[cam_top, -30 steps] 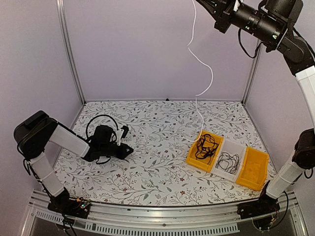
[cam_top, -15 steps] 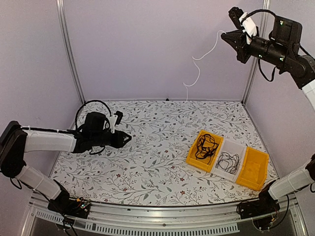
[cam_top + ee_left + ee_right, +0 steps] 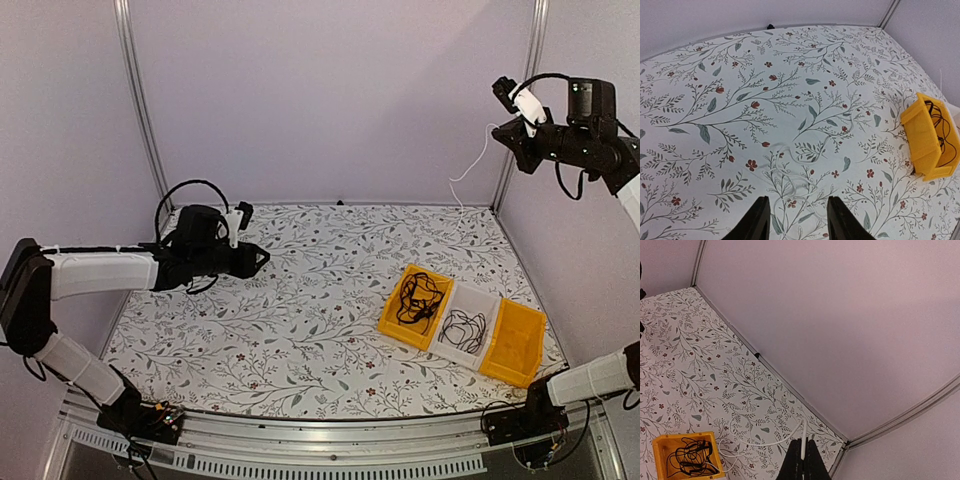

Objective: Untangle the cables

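Note:
My right gripper (image 3: pixel 508 130) is high at the back right, shut on a white cable (image 3: pixel 470 172) that dangles from it toward the table. In the right wrist view the shut gripper (image 3: pixel 802 452) pinches the white cable's (image 3: pixel 770 442) end, and the rest curves left and down toward the bins. Black cables (image 3: pixel 415 297) lie bunched in the left yellow bin (image 3: pixel 392 312); another black cable (image 3: pixel 463 325) lies in the white bin (image 3: pixel 482 300). My left gripper (image 3: pixel 258 260) hovers open over the cloth at the left, holding nothing (image 3: pixel 797 227).
An empty yellow bin (image 3: pixel 515 345) sits right of the white one. The flowered cloth (image 3: pixel 310 320) covers the table, with metal frame posts (image 3: pixel 140 100) and walls around it. The left arm's own black lead (image 3: pixel 185 188) arches over its wrist.
The right arm swung down and right from the top, carrying the white cable off the table's middle. The left gripper opened and moved up and back over the cloth.

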Controlling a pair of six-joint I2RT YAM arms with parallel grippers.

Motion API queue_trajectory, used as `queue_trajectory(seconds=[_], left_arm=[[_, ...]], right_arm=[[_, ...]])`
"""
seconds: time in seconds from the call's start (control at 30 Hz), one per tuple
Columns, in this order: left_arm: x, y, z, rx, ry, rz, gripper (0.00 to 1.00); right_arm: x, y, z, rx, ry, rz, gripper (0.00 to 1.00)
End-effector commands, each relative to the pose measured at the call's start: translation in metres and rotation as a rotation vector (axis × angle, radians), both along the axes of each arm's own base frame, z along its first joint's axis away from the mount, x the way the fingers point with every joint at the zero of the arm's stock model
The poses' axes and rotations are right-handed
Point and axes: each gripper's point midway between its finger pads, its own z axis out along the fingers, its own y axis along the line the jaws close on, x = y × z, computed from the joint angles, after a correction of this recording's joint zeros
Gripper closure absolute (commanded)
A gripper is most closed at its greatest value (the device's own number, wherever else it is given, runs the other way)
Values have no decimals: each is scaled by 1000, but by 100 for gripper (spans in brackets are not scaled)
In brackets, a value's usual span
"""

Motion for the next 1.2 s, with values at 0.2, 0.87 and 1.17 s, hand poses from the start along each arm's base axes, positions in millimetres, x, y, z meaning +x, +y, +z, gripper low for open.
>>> queue_trajectory(seconds=[0.2,0.87,1.17], left_arm=[[20,-12,-17,30,17,13,58],[44,-25,-15,21,14,17,58],[46,-21,-20,34,23,33,58]], right_arm=[[-41,-44,25,-98,-74,-127,100],[-144,-112,-22,-527,101,-254,100],[-174,-120,-91,-726,199,-145,100]])
